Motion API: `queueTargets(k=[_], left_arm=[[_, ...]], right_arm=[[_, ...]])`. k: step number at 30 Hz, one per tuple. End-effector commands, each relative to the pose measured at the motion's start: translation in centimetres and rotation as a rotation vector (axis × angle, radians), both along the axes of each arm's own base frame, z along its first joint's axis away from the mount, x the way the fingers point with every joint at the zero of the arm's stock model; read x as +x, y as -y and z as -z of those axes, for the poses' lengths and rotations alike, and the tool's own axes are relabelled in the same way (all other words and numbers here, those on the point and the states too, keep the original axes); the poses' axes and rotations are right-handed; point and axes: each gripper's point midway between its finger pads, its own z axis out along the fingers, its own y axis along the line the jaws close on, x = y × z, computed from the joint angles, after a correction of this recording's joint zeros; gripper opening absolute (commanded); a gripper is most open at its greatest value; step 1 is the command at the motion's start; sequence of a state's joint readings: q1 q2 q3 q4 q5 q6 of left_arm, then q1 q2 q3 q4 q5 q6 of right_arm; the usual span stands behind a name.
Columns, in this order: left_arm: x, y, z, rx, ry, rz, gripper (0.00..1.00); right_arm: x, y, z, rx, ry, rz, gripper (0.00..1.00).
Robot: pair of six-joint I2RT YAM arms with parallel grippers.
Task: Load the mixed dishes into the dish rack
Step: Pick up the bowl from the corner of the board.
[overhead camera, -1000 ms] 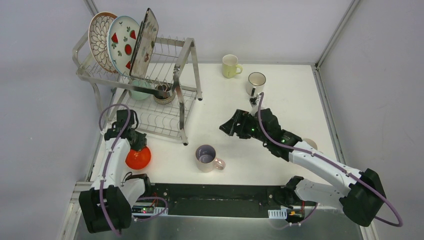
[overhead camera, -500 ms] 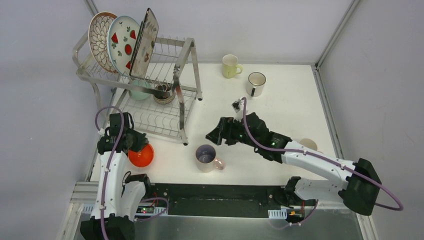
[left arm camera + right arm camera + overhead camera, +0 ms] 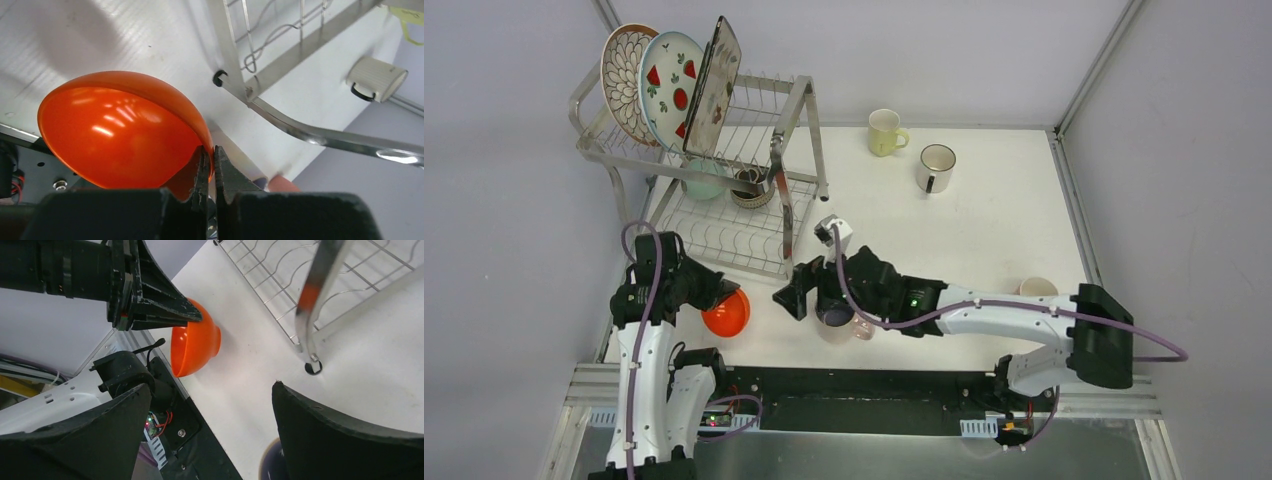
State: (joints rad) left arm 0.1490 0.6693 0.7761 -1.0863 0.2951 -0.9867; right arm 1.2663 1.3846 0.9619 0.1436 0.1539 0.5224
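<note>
Our left gripper point(image 3: 210, 155) pinches the orange bowl point(image 3: 115, 135) by its thin rim alone, and the bowl hangs tilted on its side just below the gripper. We judge that so slight a hold could swivel or slip. The dish rack point(image 3: 796, 130) has its low front rail just ahead of this gripper, which could catch the bowl. Our right gripper point(image 3: 212, 425) is spread wide, with the lilac mug point(image 3: 844, 325) right beneath it and the rack's leg just ahead. The two grippers are near each other, so we risk a collision.
</note>
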Motion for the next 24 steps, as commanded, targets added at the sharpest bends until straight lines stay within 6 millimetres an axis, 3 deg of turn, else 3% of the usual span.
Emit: queueTargets(k=[1, 6, 12, 24], left_arm=[[0.5, 1.7, -4.6, -0.041, 0.147, 0.088, 0.0], [0.8, 2.4, -7.1, -0.037, 0.223, 0.134, 0.0], [0.6, 3.4, -8.1, -0.081, 0.244, 0.164, 0.0], [0.8, 4.3, -10.3, -0.116, 0.298, 0.205, 0.0]], right_arm=[[0.4, -3.1, -3.0, 0.078, 0.117, 0.007, 0.93], [-0.7, -6.0, -2.3, 0.113, 0.151, -0.065, 0.92], [-1.0, -8.5, -1.1, 0.094, 0.155, -0.099, 0.89], [-0.8, -10.2, 0.9, 0.119, 0.088, -0.085, 0.86]])
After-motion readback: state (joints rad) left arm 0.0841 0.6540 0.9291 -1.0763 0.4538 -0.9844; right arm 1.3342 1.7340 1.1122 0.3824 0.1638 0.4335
